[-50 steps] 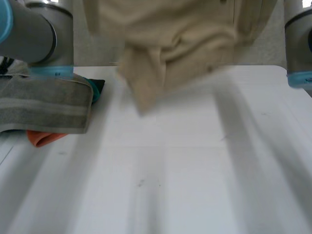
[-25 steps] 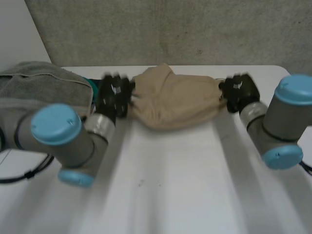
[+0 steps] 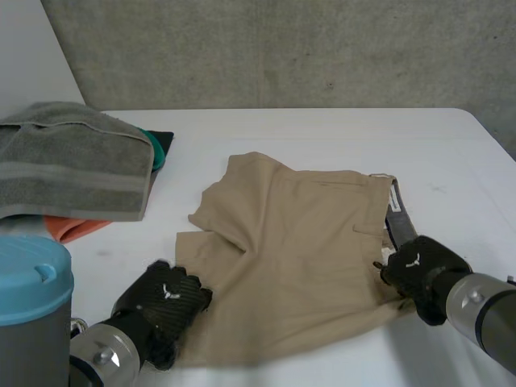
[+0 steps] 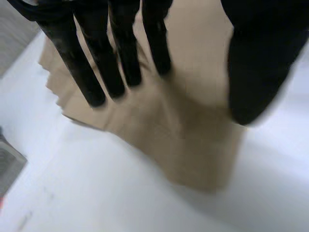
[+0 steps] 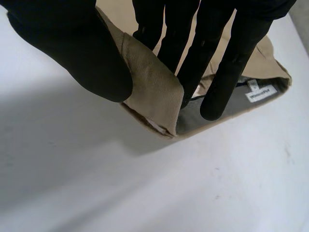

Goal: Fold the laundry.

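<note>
Beige shorts (image 3: pixel 298 242) lie spread flat on the white table (image 3: pixel 322 129), waistband toward my right. My left hand (image 3: pixel 165 302) hovers at their near left corner, open. Its straight fingers (image 4: pixel 96 63) and thumb stand apart above the cloth (image 4: pixel 193 145) without pinching it. My right hand (image 3: pixel 419 270) sits at the near right corner, on the waistband. There its thumb (image 5: pixel 72 43) and fingers pinch a folded-over piece of the waistband (image 5: pixel 154 92), next to a white label (image 5: pixel 260 93).
A folded grey towel (image 3: pixel 72 165) lies at the table's left on an orange cloth (image 3: pixel 72 228) and a teal and dark one (image 3: pixel 159 149). A concrete wall stands behind the table's far edge. Bare table lies right of the shorts.
The shorts, first held up in the air, came down at the far side and were drawn toward me until flat. My left hand has let go of them; the right still holds.
</note>
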{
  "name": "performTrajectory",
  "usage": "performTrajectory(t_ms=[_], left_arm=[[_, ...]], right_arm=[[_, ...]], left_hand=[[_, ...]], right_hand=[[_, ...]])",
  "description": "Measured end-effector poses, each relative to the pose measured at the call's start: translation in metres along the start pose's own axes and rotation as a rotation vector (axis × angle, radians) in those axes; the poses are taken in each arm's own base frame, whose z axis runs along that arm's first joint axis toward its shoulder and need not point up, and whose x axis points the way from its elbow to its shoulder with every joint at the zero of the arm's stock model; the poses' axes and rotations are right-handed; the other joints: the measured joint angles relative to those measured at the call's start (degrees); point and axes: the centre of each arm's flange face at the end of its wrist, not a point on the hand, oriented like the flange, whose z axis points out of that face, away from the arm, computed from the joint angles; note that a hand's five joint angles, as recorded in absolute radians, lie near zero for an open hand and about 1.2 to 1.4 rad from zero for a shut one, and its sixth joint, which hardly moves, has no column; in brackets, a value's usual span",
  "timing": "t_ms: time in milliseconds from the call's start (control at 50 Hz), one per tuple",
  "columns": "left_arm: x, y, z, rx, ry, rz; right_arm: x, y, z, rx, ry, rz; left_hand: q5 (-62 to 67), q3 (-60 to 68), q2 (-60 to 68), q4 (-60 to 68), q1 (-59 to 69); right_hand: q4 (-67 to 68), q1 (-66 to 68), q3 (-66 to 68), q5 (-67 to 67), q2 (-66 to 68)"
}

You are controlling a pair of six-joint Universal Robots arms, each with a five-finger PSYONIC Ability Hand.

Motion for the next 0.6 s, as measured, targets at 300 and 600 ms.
performTrajectory(t_ms=[300, 600], left_arm=[[-0.074, -0.031, 0.104, 0.341, -0.184, -0.067], [-0.077, -0.005, 0.206, 0.283, 0.008, -0.095]], right_arm=[[0.007, -0.006, 0.016, 0.113, 0.099, 0.067], [0.004, -0.001, 0.031, 0.109, 0.098, 0.092]], left_hand=[[-2.3, -3.3, -2.8, -2.5, 4.2], [7.0, 6.7, 7.0, 7.4, 13.2]], right_hand=[[0.0, 0.0, 0.0, 0.0, 0.0], [0.0, 0.0, 0.0, 0.0, 0.0]])
